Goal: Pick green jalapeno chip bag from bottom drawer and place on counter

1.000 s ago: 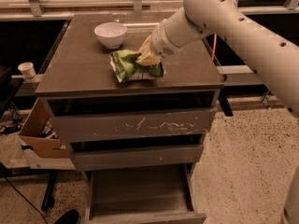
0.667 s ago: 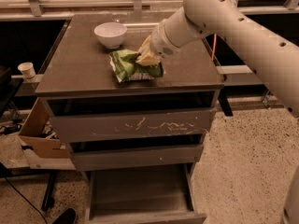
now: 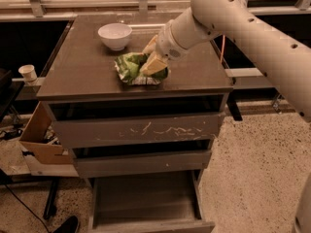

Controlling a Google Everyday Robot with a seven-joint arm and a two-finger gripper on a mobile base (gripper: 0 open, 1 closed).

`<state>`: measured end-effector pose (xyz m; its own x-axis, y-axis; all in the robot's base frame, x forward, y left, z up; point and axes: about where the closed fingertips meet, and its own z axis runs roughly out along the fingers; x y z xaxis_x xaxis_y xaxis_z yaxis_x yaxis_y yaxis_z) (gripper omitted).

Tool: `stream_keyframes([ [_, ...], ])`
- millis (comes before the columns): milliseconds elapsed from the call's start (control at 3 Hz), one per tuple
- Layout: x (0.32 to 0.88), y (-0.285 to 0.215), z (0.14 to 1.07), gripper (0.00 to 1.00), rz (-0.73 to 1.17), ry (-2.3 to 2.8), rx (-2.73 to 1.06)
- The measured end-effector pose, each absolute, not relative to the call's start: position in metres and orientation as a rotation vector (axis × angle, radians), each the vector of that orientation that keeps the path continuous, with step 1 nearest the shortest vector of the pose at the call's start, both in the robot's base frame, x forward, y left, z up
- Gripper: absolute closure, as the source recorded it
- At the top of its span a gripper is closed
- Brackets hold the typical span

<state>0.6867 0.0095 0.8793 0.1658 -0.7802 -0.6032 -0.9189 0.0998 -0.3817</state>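
No words, labels, brands or numbers can be read anywhere. Print on the small crumpled green foil chip bag point(image 3: 127, 66) is too blurred to make out. The robot's tan gripper point(image 3: 145, 61) rests against that bag's right side.

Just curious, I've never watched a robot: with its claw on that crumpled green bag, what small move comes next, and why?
Probably lift the gripper straight up and away: the crumpled green foil chip bag it rests on already lies on the glossy grey-brown counter, out of the open bottom drawer.
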Motion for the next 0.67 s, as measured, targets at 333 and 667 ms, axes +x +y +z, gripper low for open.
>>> stream_keyframes([
  [333,0.6867,0.0095,0.8792,0.00,0.236,1.635,-1.700],
  [667,0.6867,0.0095,0.8792,0.00,0.236,1.635,-1.700],
])
